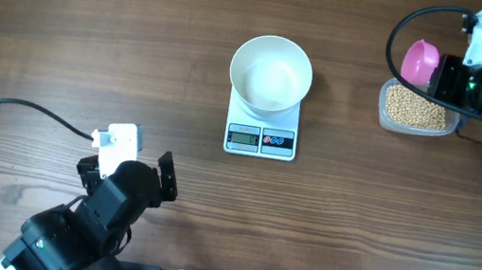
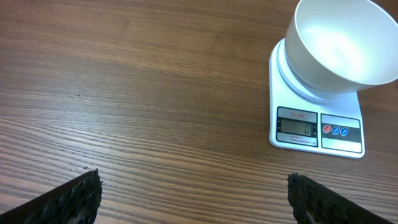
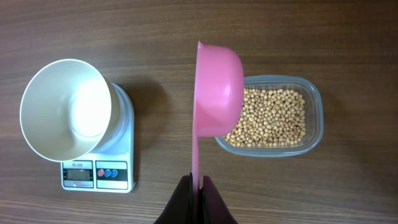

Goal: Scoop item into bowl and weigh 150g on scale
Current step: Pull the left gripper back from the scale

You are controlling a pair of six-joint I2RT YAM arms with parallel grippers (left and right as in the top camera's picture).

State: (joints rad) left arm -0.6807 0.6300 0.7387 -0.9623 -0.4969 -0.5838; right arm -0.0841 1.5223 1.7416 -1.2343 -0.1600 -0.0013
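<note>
scoop [image 3: 217, 93], pink plastic, round-cupped: handle pinched in my right gripper [image 3: 198, 186], long axis jaws-to-cup, cup tipped on edge over the rim of the clear plastic tub [image 3: 319, 115]. small tan beans [image 3: 273, 118] lie in that tub, just beside the cup. round white bowl [image 1: 271, 73] sits on white square scale [image 1: 260, 147], display reading 0. left gripper [image 2: 193, 199] spread wide, empty, farther off.

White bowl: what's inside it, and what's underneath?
The bowl holds nothing, just bare white inside. Underneath sits the scale, display strip showing; the bowl hides most of its platform.
</note>
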